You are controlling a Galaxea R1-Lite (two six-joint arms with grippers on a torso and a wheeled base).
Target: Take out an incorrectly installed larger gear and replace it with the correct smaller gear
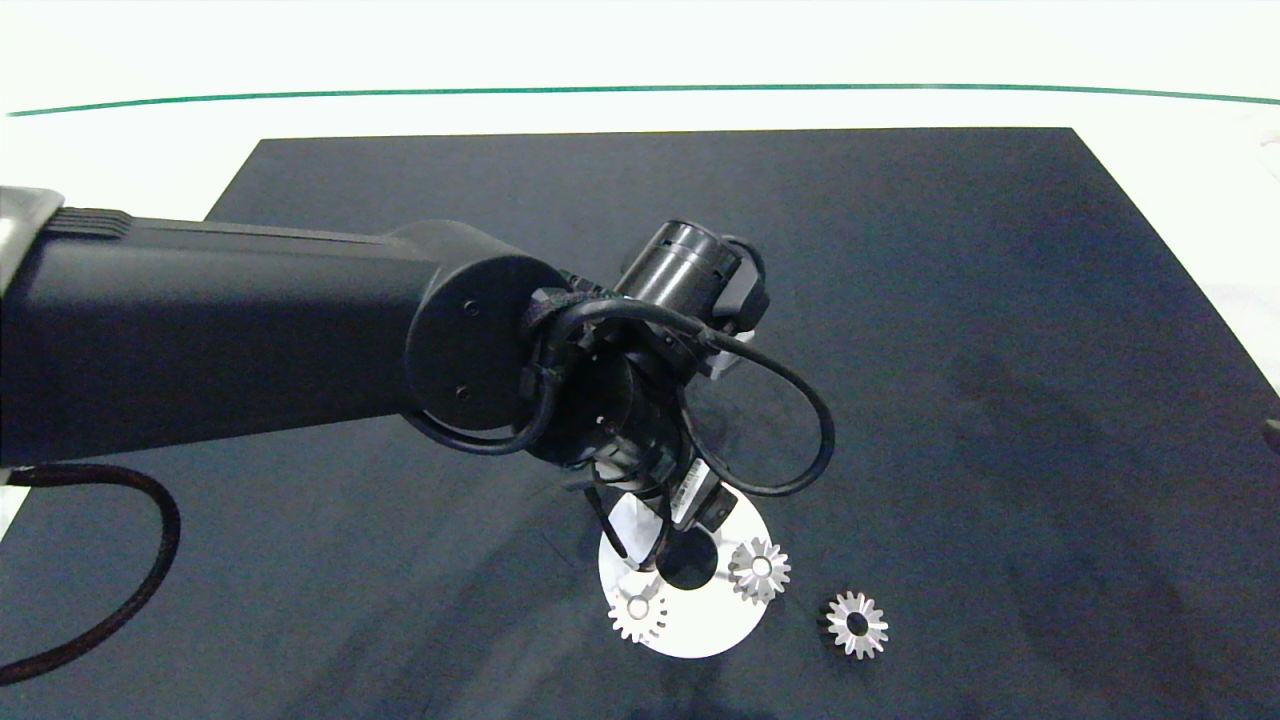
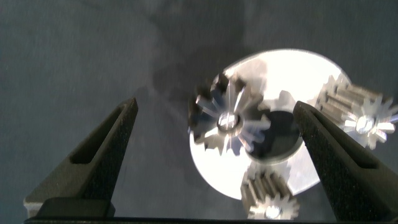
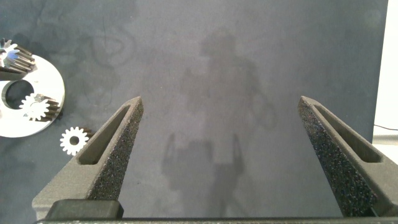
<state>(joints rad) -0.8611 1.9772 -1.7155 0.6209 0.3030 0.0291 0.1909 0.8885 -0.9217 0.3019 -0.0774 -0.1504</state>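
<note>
The larger gear (image 2: 229,119), a silver bevel gear with a small centre hole, sits on the round white plate (image 2: 283,71). My left gripper (image 2: 216,106) hangs open above it, one finger (image 2: 93,162) out over the mat, the other (image 2: 336,162) over the plate. From the head view that gear is hidden under the left wrist. The smaller gear (image 1: 857,624), with a wide bore, lies loose on the dark mat just right of the plate (image 1: 700,635); the right wrist view shows the smaller gear (image 3: 73,140) too. My right gripper (image 3: 219,102) is open over bare mat far to the right.
Two other silver gears (image 1: 638,612) (image 1: 760,570) stand on the plate around its dark centre hole (image 1: 687,565). The left arm and its looping cable (image 1: 800,440) hang over the mat's middle. The black mat (image 1: 1000,350) lies on a white table.
</note>
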